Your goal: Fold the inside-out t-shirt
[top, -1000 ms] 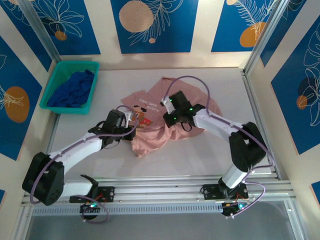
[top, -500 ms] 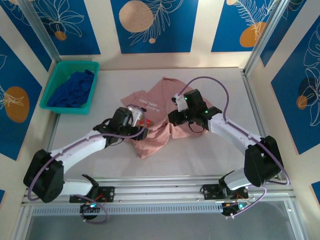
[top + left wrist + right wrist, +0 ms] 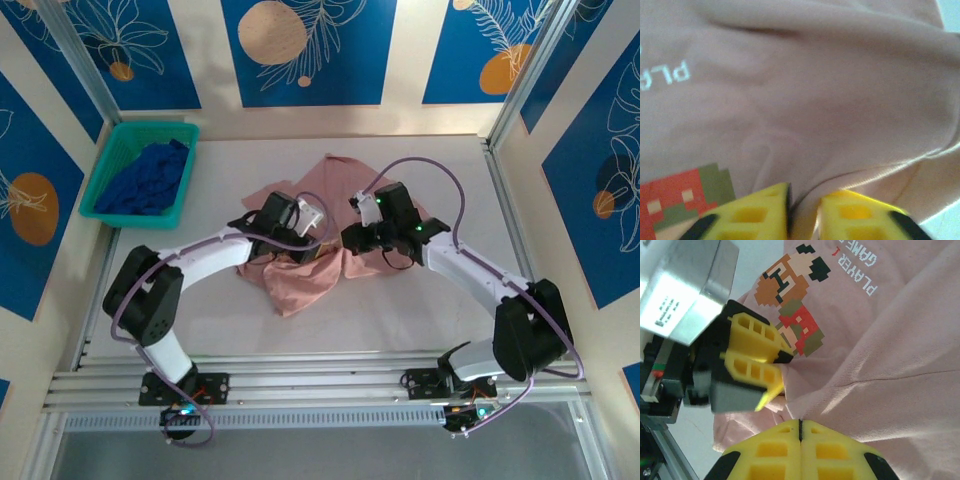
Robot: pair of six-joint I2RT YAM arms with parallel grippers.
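- The teal basket [image 3: 130, 220] with the dark blue garment [image 3: 150, 178] sits at the far left of the worktop [image 3: 400, 310] and serves as the reference point. It has not moved in the last second.
- The left claw [image 3: 802, 200] has swung further right of the basket. It has gone from the t-shirt's near-left edge to a spot deeper over the cloth, beside the pixel print [image 3: 790, 315]. Its yellow fingers are nearly together and pinch a raised fold of pink cloth.
- The inside-out t-shirt [image 3: 300, 285] lies well to the right of the basket and somewhat nearer the arm bases. It is crumpled, not flat, and one flap hangs toward the near edge. It is now more gathered in the middle than a second ago, and in the top view the left arm covers the print.
- The right claw [image 3: 800, 427], further right again from the basket, has barely shifted. Its fingers are pressed tight together, with the cloth running into the tips, so it looks like a thin pinch.
- My reading is that the left arm has taken a new hold close to the right one. The shirt still needs turning and spreading, so no fold has begun.
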